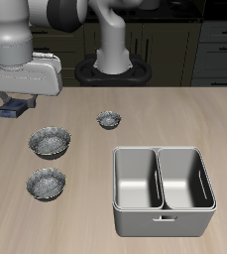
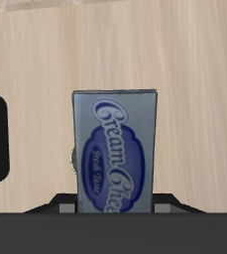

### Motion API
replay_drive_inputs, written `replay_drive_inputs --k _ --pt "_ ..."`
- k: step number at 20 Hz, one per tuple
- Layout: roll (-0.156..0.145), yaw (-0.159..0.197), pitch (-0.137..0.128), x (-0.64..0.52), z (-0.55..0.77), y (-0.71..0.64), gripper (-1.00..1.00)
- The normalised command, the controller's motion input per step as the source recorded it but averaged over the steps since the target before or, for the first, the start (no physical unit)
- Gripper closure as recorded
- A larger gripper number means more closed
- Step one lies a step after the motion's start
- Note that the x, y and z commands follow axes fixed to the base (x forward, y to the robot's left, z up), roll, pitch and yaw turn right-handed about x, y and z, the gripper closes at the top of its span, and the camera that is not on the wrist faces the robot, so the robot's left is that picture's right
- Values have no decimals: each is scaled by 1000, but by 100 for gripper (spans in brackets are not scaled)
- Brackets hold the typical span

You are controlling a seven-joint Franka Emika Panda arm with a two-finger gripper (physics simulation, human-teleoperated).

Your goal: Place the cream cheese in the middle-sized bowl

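The cream cheese (image 2: 113, 149) is clamped between the fingers (image 1: 18, 106), lifted clear of the desk (image 1: 165, 114) for carrying, just behind the two larger speckled bowls; which is the middle-sized bowl cannot be told.

1. The cream cheese (image 2: 113, 154) packet, sitting between the gripper (image 2: 113, 203) fingers in the wrist view, carries pale cursive lettering reading "Cream Cheese" inside a dark blue oval.
2. Smaller script sits beneath those words on the same label; it reads "Fresh Taste".
3. No other readable text shows anywhere.
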Motion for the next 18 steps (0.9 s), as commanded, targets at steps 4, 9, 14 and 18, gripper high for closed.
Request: replay_drive_inputs --k 4,9,14,18 --pt "32 -12 -3 71 -106 63 100" --pt "56 -24 -10 5 -61 58 100" --pt "41 -21 1 -22 -111 30 100" --pt "-15 -3 20 -2 -235 -44 100"
